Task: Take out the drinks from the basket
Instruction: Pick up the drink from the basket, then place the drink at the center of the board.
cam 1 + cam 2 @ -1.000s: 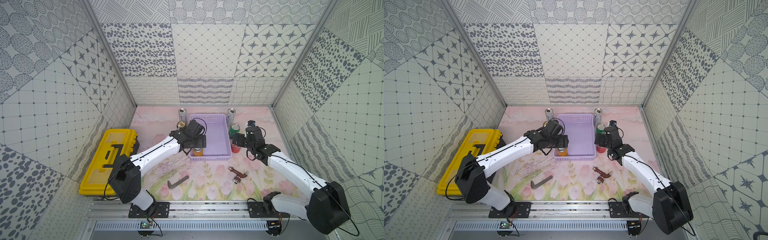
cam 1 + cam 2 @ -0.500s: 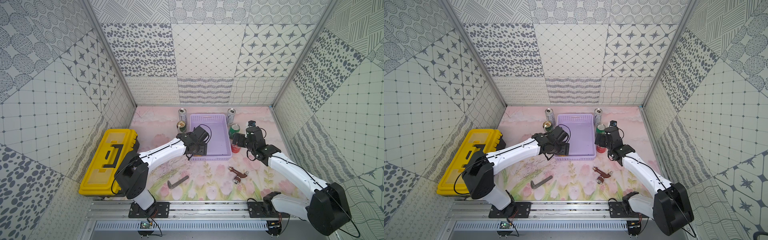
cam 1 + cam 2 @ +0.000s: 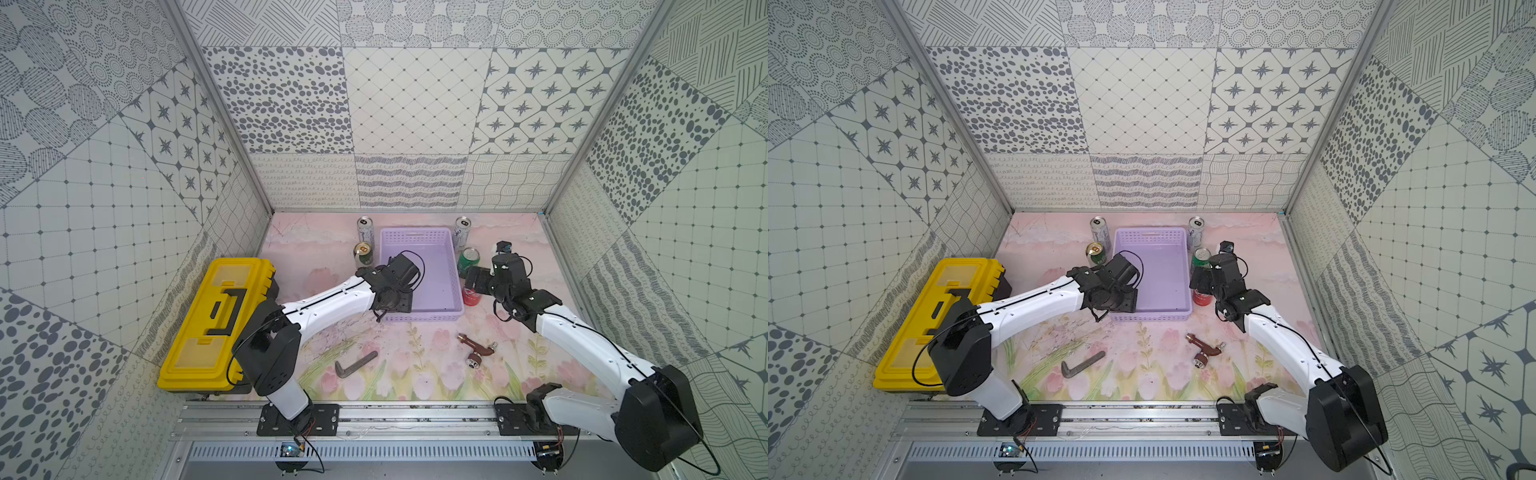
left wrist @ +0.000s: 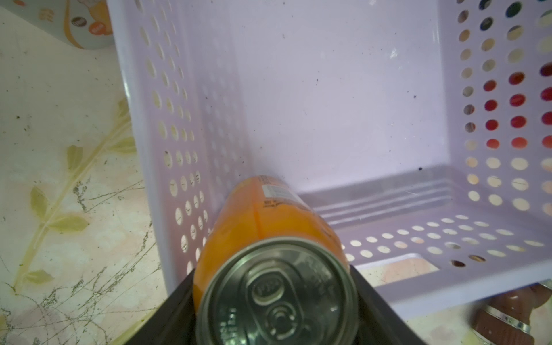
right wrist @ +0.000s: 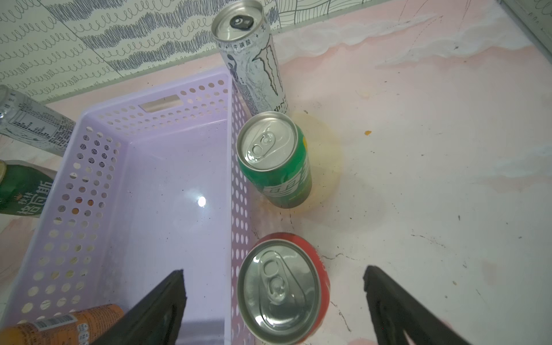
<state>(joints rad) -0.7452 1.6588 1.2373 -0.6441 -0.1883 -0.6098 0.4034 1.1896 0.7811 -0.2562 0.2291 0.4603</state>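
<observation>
The lavender basket (image 3: 415, 237) (image 4: 328, 89) holds one drink, an upright orange can (image 4: 268, 218) in its near left corner. My left gripper (image 4: 276, 301) (image 3: 395, 300) is shut on it, a finger pressed to each side; in both top views the gripper hides this can. My right gripper (image 5: 273, 270) (image 3: 476, 279) hangs open over the red can (image 5: 283, 286) (image 3: 471, 297), which stands outside the basket's right wall. Behind it stand a green can (image 5: 273, 161) and a tall silver can (image 5: 254, 65). A second silver can (image 3: 365, 228) and a dark green can (image 3: 362, 253) stand left of the basket.
A yellow toolbox (image 3: 216, 320) lies along the left wall. In front of the basket lie a bent grey metal bar (image 3: 355, 363) and a brown tap-like fitting (image 3: 476, 349). Patterned walls close in the back and both sides.
My left gripper has come down over the orange can in the basket's near left corner and closed on it. The right arm has not moved.
</observation>
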